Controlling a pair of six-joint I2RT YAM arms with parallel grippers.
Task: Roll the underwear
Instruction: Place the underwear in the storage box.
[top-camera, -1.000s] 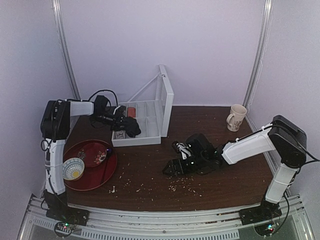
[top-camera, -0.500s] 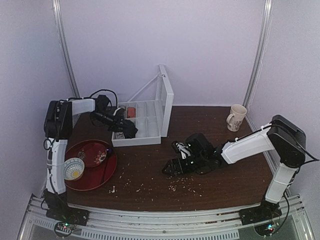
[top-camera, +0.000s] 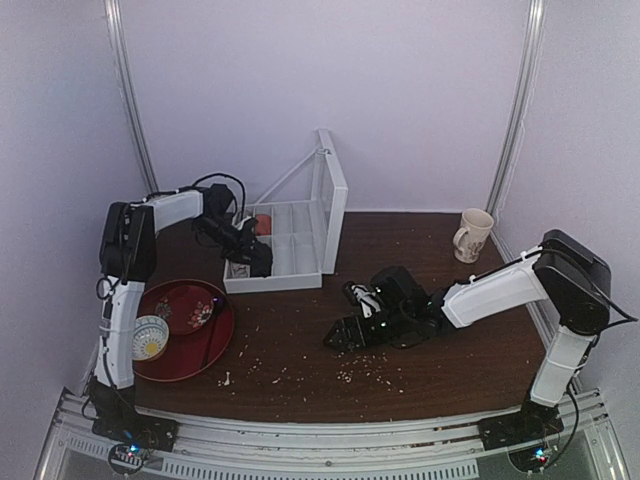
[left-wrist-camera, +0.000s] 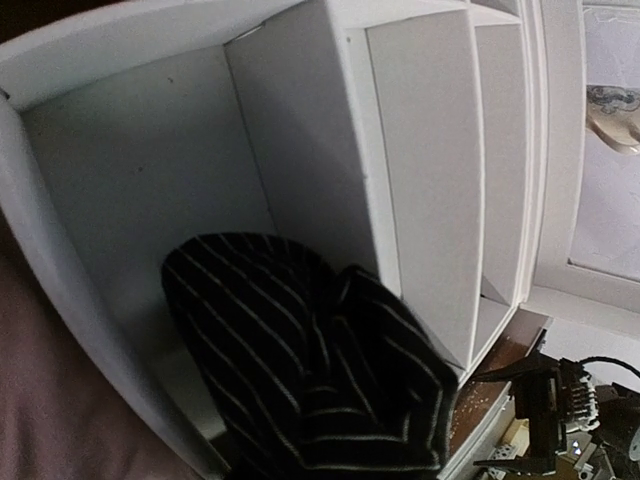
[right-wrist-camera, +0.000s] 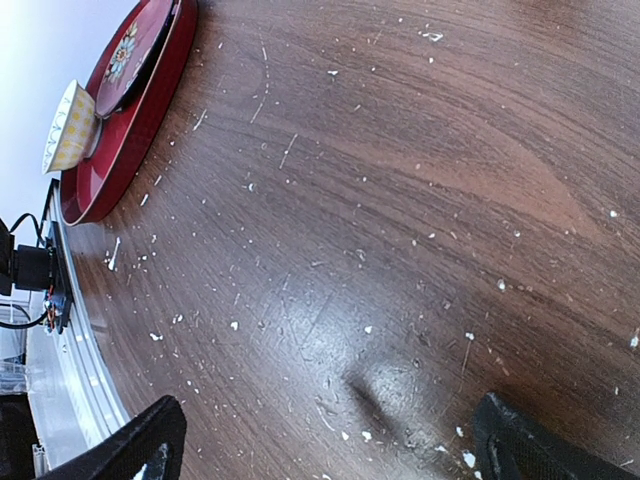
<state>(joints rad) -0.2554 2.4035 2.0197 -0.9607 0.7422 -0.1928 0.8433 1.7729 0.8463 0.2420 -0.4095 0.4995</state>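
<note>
The underwear (left-wrist-camera: 310, 360) is a bunched black bundle with pale pinstripes, sitting in the near left compartment of the white organizer box (left-wrist-camera: 430, 150). It fills the spot where my left fingers would show, so they are hidden under the fabric. From above, my left gripper (top-camera: 248, 250) reaches into the box's front left corner with the dark bundle (top-camera: 258, 260) at its tip, and it looks shut on it. My right gripper (top-camera: 340, 335) is open and empty, low over the bare table, with its fingertips (right-wrist-camera: 150, 440) wide apart.
The box (top-camera: 290, 240) stands at the back centre with its lid raised; something red lies in a rear compartment. A red tray (top-camera: 185, 330) holding a small bowl (top-camera: 147, 337) lies front left. A mug (top-camera: 472, 235) stands back right. Crumbs dot the brown table.
My left arm has swung back and towards the box, carrying the dark bundle a little left, deeper into the front compartment. The right arm has hardly moved.
</note>
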